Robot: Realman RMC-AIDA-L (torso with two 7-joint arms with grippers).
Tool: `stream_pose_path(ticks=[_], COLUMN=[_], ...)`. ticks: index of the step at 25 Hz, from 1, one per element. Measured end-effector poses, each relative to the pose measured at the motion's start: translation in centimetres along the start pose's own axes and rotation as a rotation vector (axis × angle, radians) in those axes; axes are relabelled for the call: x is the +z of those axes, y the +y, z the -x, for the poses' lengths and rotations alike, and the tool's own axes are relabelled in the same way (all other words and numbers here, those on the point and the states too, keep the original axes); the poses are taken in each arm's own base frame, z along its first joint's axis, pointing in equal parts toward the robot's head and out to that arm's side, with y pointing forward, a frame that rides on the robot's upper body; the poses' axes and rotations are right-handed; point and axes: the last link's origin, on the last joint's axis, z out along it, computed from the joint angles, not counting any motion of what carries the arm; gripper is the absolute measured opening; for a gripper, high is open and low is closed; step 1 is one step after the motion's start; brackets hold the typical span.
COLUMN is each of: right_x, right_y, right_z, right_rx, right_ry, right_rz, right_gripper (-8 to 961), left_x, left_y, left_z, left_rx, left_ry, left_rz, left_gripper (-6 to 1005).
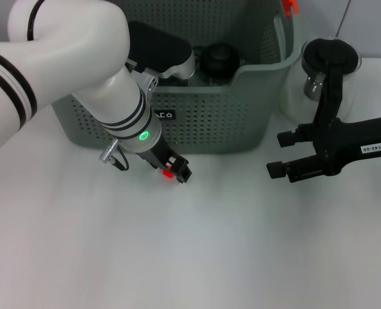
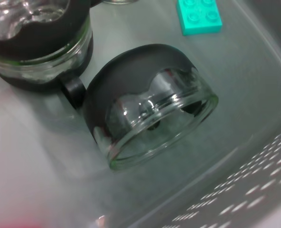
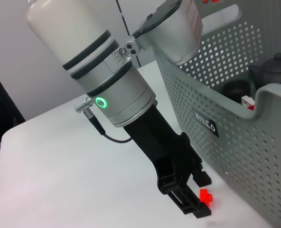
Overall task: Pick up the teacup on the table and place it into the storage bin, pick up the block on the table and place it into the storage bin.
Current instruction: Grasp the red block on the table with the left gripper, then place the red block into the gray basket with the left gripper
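Observation:
My left gripper (image 1: 173, 169) is down on the table in front of the storage bin (image 1: 210, 125), open, with a small red block (image 1: 168, 173) between its fingers. The right wrist view shows that block (image 3: 206, 196) on the table, with a sliver of gap to one finger. Inside the storage bin (image 2: 259, 76), the left wrist view shows a glass teacup (image 2: 150, 109) with a black sleeve lying on its side. A second such cup (image 2: 36, 42) stands beside it, and a teal block (image 2: 199, 16) lies nearby. My right gripper (image 1: 281, 154) hovers open at the right.
A glass pitcher (image 1: 329, 61) with a black handle stands right of the bin, behind the right arm. A dark teapot (image 1: 217, 58) sits in the bin. The large white left arm crosses the upper left. Bare white table stretches toward the front.

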Motion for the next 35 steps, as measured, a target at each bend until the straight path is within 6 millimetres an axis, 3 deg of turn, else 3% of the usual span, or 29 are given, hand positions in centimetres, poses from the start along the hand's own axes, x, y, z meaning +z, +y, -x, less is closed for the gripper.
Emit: stream_pose_path(ticks=[18, 24, 35], right_x=[-0.03, -0.05, -0.07], right_y=[-0.03, -0.01, 0.01], right_z=[0.02, 0.0, -0.05], right_rx=[0.001, 0.001, 0.003], right_ry=[-0.004, -0.003, -0.004], right_rz=[-0.002, -0.001, 0.0], right_gripper=[924, 923, 923], left_x=[0.03, 0.02, -0.08], left_y=[0.31, 0.34, 0.36], left_z=[-0.18, -0.19, 0.03], left_rx=[0.017, 0.019, 0.031], left_ry=[0.001, 0.0, -0.022], left_rz=[-0.004, -0.004, -0.003], left_gripper=[347, 208, 191])
